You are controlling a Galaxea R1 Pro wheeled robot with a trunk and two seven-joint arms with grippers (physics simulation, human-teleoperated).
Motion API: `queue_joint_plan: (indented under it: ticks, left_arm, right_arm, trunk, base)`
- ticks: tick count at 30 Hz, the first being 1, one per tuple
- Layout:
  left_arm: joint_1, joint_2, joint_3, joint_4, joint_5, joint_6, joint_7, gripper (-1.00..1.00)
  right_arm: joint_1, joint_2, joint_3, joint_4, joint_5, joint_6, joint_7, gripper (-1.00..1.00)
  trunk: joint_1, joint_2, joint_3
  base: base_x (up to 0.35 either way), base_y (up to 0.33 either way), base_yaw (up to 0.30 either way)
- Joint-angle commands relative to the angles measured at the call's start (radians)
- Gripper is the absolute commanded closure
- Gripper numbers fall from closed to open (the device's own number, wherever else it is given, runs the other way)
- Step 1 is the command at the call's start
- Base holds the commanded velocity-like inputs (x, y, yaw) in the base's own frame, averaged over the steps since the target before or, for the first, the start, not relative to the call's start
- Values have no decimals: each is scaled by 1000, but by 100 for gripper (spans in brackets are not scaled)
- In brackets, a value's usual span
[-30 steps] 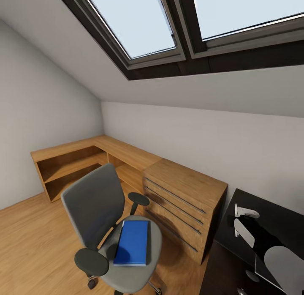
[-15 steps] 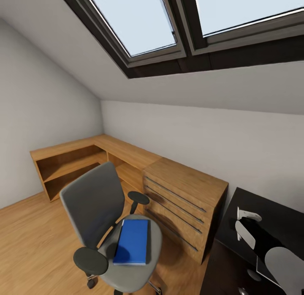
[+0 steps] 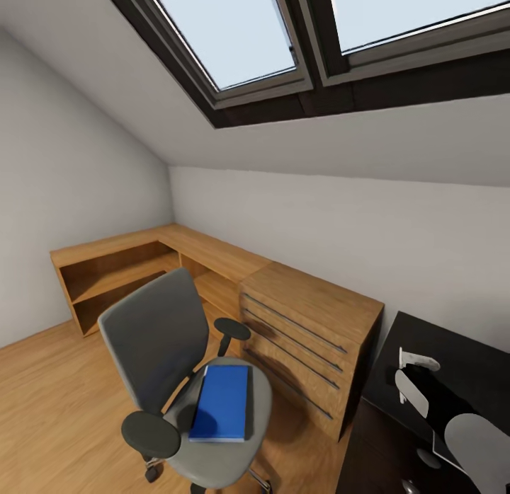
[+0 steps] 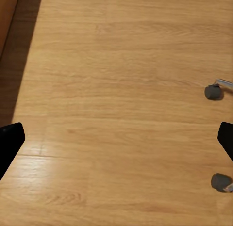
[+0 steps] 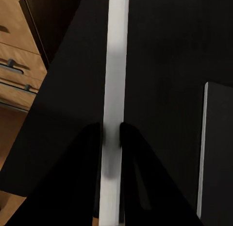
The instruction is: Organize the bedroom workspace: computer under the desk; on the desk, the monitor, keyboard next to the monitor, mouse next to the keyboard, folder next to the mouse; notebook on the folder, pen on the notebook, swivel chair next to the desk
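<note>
only the right tool (image 5: 111,138) pinches the pen (image 5: 115,80); left tool's (image 4: 116,141) tips sit spread, edge-cropped.

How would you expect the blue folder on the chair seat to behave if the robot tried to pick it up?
The folder lies flat and thin on the swivel chair seat, so getting under an edge may be awkward. It looks stiff enough to lift whole, though it might sag. The chair stands on castors, so pushing could roll it away.

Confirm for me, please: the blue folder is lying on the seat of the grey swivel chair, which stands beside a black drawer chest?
Not quite. In the head view the folder does lie on the swivel chair seat, but the drawer chest beside it is light wood, not black.
</note>
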Motion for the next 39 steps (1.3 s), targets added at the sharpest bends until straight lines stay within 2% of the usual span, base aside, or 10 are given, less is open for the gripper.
queue_joint_plan:
  ticks: [1,22,33,34,39]
  left_arm:
    - [-1,0,-2,0,10,-3,1,-100]
    - [-1,-1,-2,0,10,-3,1,-100]
    - [-1,-1,-2,0,9,-3,1,-100]
    - [-1,-1,-1,0,9,-3,1,-100]
    - [-1,-1,-1,0,8,-3,0,-100]
  right_arm:
    - [-1,-1,8,-2,-10,3,-6,100]
    - [-1,0,8,-2,-8,3,-6,100]
    - [-1,0,9,-3,-7,3,-6,100]
    - [-1,0,9,-3,-7,3,-6,-100]
    - [0,-1,8,-7,-7,3,-7,-100]
  trunk:
    - [4,-8,-5]
    - [85,-155,-70]
    - [85,-155,-70]
    - [85,-155,-70]
    - [85,-155,-70]
  base:
    - [0,0,0]
    - [0,0,0]
    - [0,0,0]
    - [0,0,0]
    - [0,0,0]
